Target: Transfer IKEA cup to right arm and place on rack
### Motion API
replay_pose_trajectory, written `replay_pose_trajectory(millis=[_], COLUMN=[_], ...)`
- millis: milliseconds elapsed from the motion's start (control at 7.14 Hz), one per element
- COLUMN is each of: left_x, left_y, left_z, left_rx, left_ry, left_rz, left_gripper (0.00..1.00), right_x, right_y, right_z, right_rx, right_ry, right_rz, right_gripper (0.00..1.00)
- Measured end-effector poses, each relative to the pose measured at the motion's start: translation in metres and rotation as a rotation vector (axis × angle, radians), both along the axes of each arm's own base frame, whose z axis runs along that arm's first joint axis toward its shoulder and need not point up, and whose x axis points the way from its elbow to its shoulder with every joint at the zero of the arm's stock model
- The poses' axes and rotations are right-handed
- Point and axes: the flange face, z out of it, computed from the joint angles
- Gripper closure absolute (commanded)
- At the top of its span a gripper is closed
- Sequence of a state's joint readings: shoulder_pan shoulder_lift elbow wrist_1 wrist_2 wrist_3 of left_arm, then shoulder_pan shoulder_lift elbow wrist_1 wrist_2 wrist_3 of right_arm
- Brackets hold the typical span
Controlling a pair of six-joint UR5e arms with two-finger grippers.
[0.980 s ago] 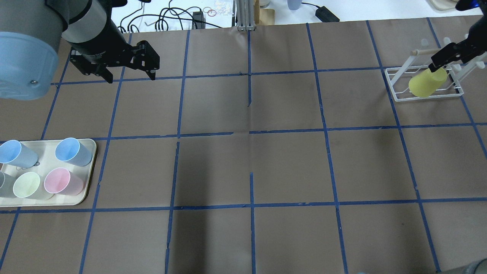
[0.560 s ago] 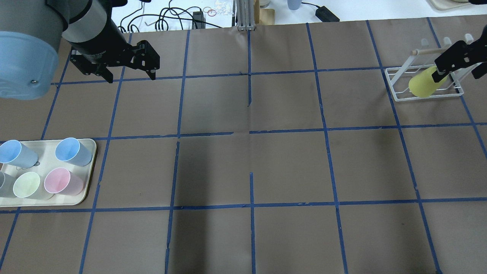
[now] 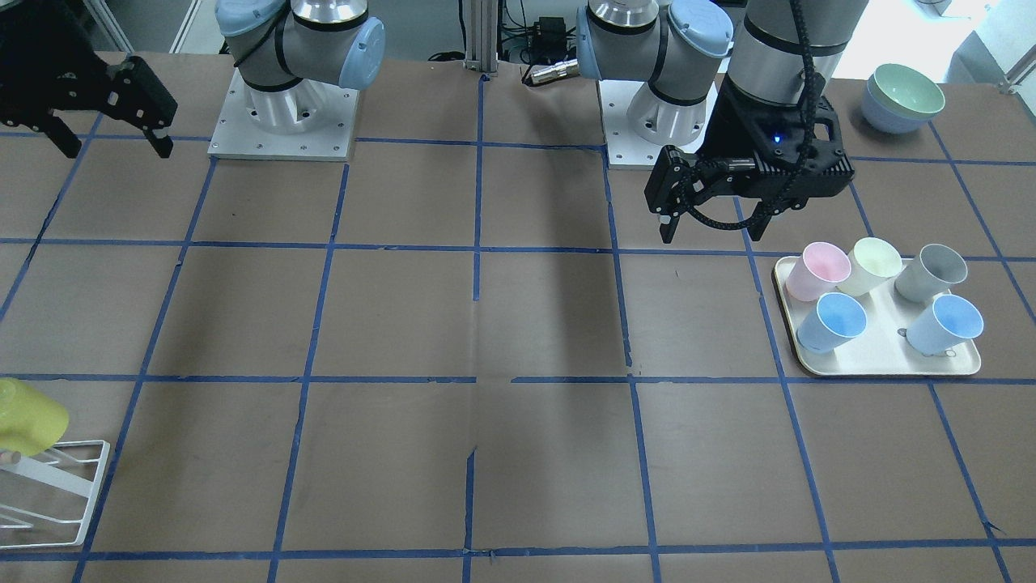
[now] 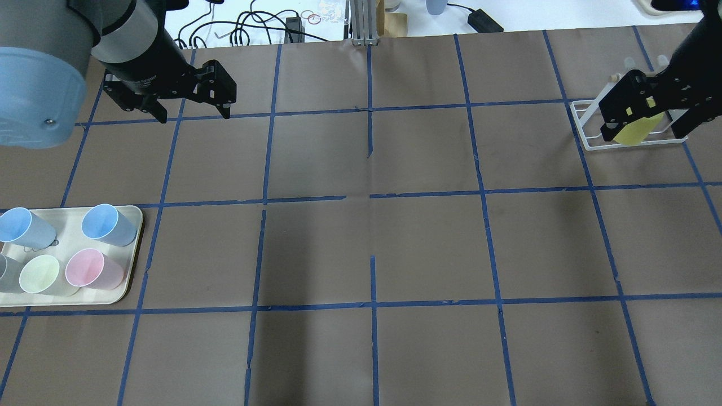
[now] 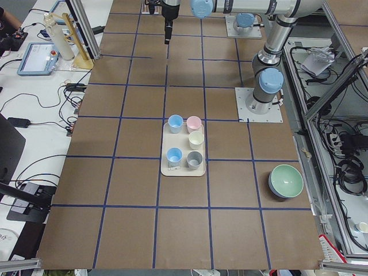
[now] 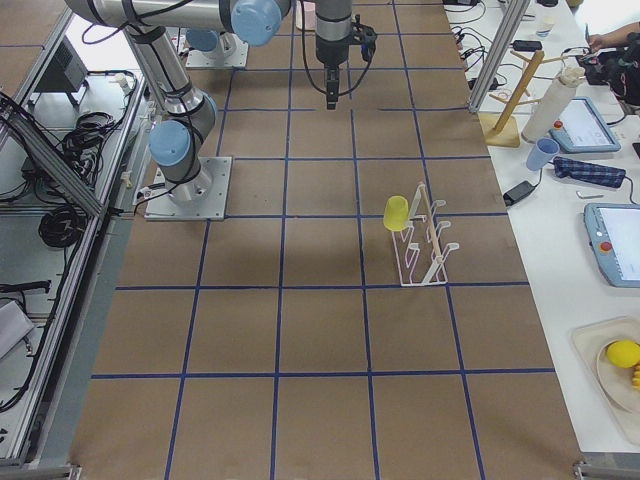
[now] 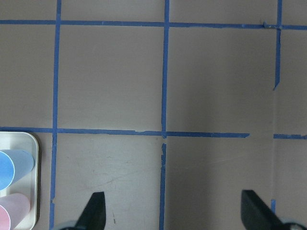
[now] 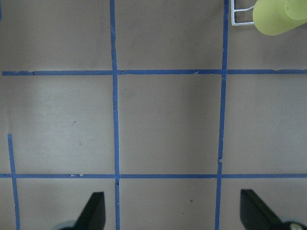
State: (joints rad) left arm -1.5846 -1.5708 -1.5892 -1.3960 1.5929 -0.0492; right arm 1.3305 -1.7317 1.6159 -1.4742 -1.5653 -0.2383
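The yellow IKEA cup (image 4: pixel 634 134) hangs tilted on the white wire rack (image 4: pixel 586 121) at the table's far right. It also shows in the front view (image 3: pixel 28 417), the right side view (image 6: pixel 396 212) and the right wrist view (image 8: pixel 280 17). My right gripper (image 4: pixel 647 134) is open and empty. It hangs high above the table and partly hides the cup from overhead; the front view (image 3: pixel 117 150) shows it well apart from the cup. My left gripper (image 4: pixel 194 115) is open and empty, above the table beyond the tray.
A cream tray (image 4: pixel 132 254) at the left holds two blue cups, a pink cup (image 4: pixel 93 269), a pale yellow cup (image 4: pixel 39 273) and a grey cup. Stacked bowls (image 3: pixel 902 97) sit near the left arm's base. Cables and clutter lie past the far edge.
My right gripper has drawn up and back from the yellow cup, which stays on the rack. The left arm has not moved.
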Motion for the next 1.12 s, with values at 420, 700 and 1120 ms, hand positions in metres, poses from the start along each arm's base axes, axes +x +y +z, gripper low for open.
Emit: replay_pose_trajectory(millis=[420,700,1120], left_x=[0.000,0.001,0.001], left_y=[0.000,0.000,0.000], left_z=[0.000,0.000,0.000], left_rx=[0.000,0.001,0.000], left_ry=[-0.001,-0.001,0.000], left_rz=[-0.001,-0.002,-0.002], left_gripper=[0.00,0.00,0.00], right_x=[0.035,0.066,0.093], right_y=[0.014,0.010,0.012], right_z=[-0.002,-0.016,-0.040], right_rx=[0.006,0.032,0.084], right_ry=[0.017,0.016,0.014], right_rz=[-0.062,-0.042,0.007], right_gripper=[0.00,0.00,0.00])
